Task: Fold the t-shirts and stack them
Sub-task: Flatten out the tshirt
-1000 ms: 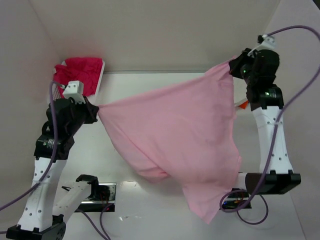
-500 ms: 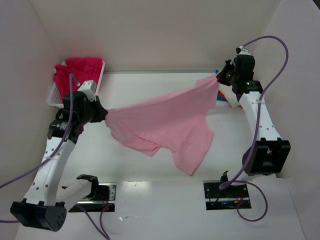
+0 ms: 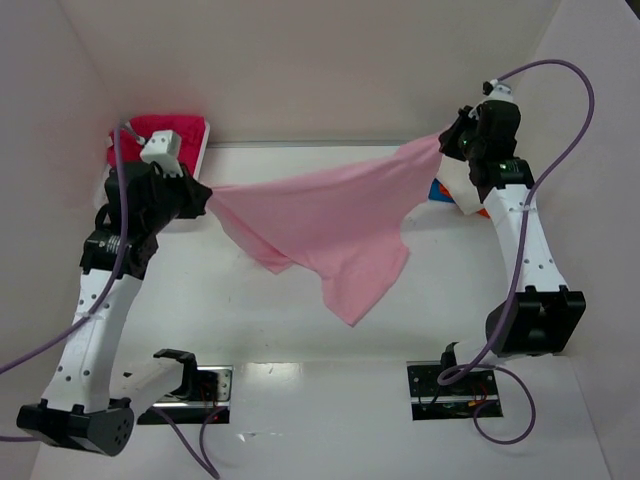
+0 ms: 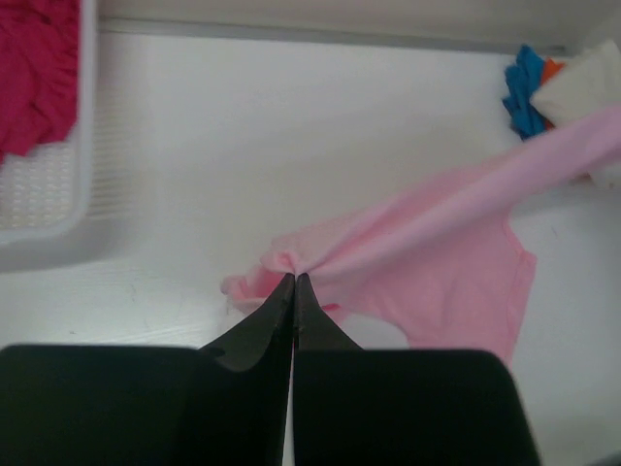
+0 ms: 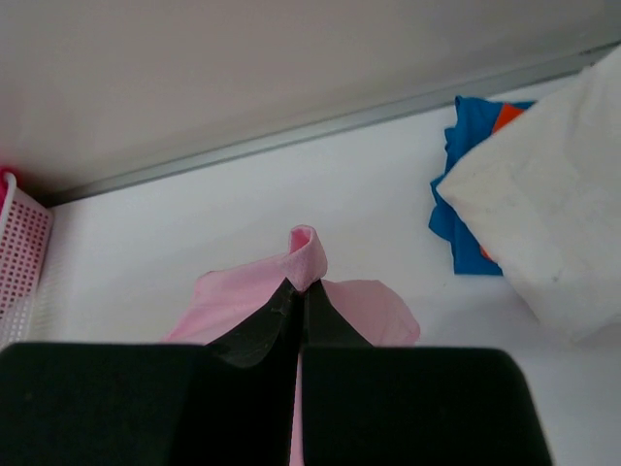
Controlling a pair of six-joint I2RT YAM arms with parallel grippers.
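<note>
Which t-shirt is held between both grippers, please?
The light pink t-shirt, pinched by left gripper and right gripper; the magenta t-shirt lies in the basket, the white t-shirt and blue t-shirt lie ungripped.

Pink shirt (image 3: 330, 220) stretched between basket (image 4: 39, 189), pile (image 5: 529, 214)

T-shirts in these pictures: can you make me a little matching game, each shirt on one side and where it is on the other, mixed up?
Shirts:
1. pink t-shirt
2. magenta-red t-shirt
3. white t-shirt
4. blue t-shirt

Places:
A. lying in the white lattice basket, far left
B. on top of another shirt, far right
C. stretched in the air between the left gripper and the right gripper, both pinched shut on it
D. peeking out from beneath another shirt, far right

Pairs: 1-C, 2-A, 3-B, 4-D
</note>
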